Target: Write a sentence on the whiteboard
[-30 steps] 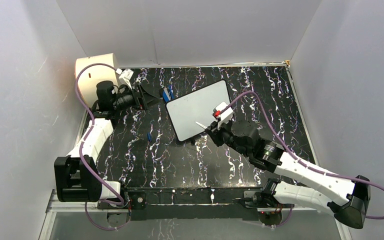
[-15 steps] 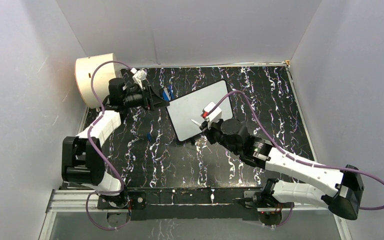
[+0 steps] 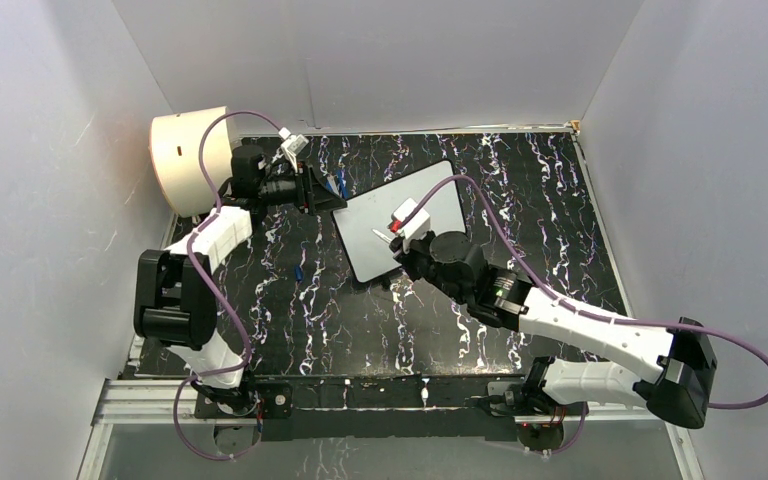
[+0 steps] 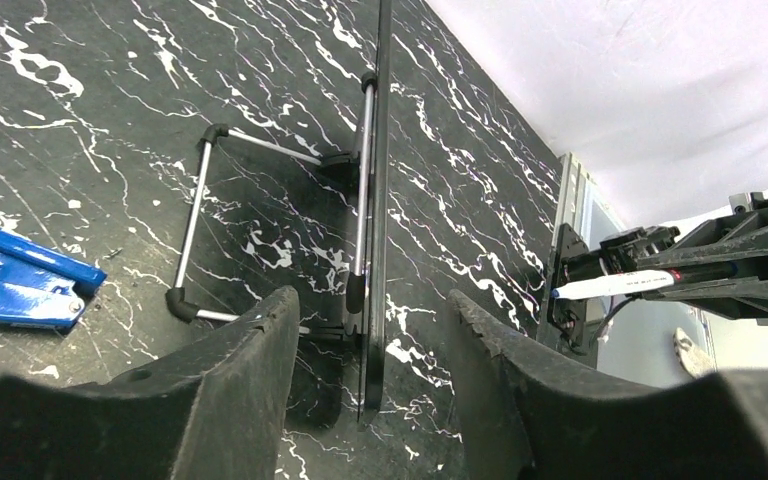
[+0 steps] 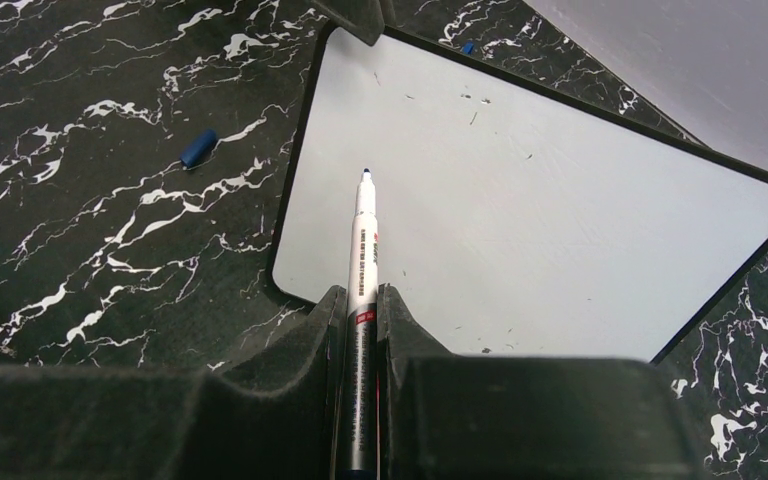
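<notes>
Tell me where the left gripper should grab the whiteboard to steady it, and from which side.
Take the whiteboard by the thin edge on the robot's left, coming from that side, one finger on each face. It stands propped on a wire stand, edge-on between the open fingers of the left gripper.

In the left wrist view the whiteboard point(image 4: 380, 200) stood edge-on, so its face was hidden, and its top was cut off by the upper edge. A blue object point(image 4: 10, 280) was cropped at the left edge. In the right wrist view the marker point(image 5: 362, 240) had its lower barrel hidden at bottom centre inside the right gripper point(image 5: 360, 300), and its print was too small to read.
</notes>
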`<control>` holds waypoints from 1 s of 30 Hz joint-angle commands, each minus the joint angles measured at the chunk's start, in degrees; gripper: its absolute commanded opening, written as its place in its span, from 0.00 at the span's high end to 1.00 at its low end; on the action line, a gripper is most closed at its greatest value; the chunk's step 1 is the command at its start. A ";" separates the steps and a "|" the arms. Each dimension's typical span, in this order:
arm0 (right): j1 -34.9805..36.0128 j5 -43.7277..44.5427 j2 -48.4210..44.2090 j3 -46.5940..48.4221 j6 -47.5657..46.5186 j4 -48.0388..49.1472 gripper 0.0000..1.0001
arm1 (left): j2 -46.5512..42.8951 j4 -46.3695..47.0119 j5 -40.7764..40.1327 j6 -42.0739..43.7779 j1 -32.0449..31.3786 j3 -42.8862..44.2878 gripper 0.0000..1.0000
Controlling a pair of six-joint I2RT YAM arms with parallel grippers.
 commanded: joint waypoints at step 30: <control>6.43 10.44 5.46 4.91 -5.73 3.56 1.00 | 0.65 -2.37 10.61 5.08 -1.52 2.01 1.00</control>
